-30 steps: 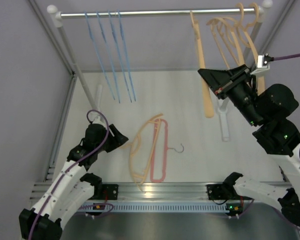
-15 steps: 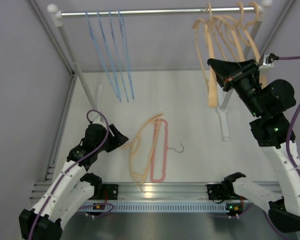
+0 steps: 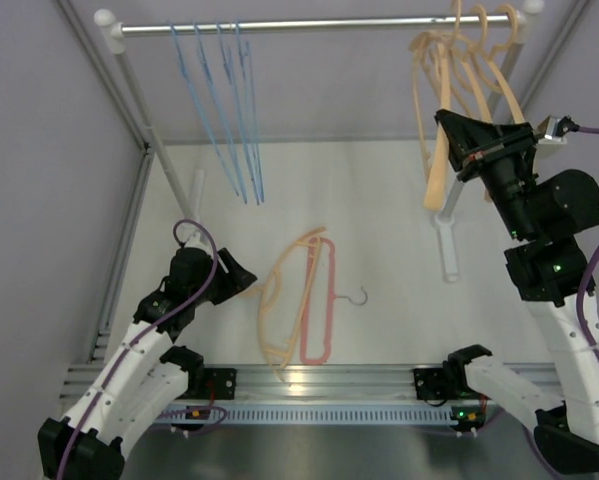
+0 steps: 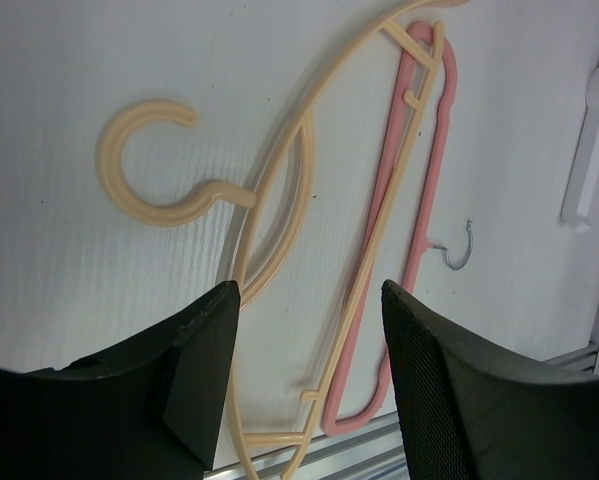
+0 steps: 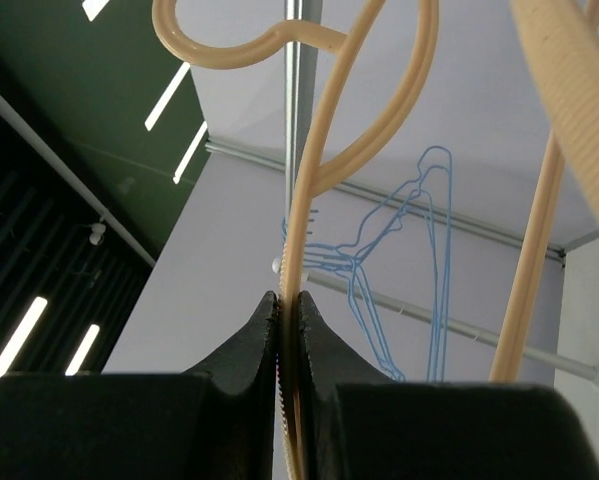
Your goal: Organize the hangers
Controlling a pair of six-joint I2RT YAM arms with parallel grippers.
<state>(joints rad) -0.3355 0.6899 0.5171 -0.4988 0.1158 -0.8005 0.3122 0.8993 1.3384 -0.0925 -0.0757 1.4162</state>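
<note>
The right gripper [image 3: 447, 125] is raised near the right end of the rail [image 3: 319, 22]. Its jaws are clamped narrow on the held hanger [image 5: 314, 180], a peach one, gripping the thin bar below the hook. The hook sits up at the rail beside the other peach hangers [image 3: 484, 60]. The views do not show whether it bears on the rail.

Four blue hangers [image 3: 229, 110] hang from the left part of the rail, well apart from the peach group.

The left gripper [image 3: 241, 277] is low over the table [image 3: 379, 200], jaws spread wide and holding nothing. Its fingers [image 4: 429, 390] are to the left of two hangers lying flat: the loose peach hanger [image 4: 279, 180] and the pink hanger [image 4: 434, 150]. The two overlap side by side. The pink hanger's metal hook [image 4: 459, 250] points away from the peach one.
</note>
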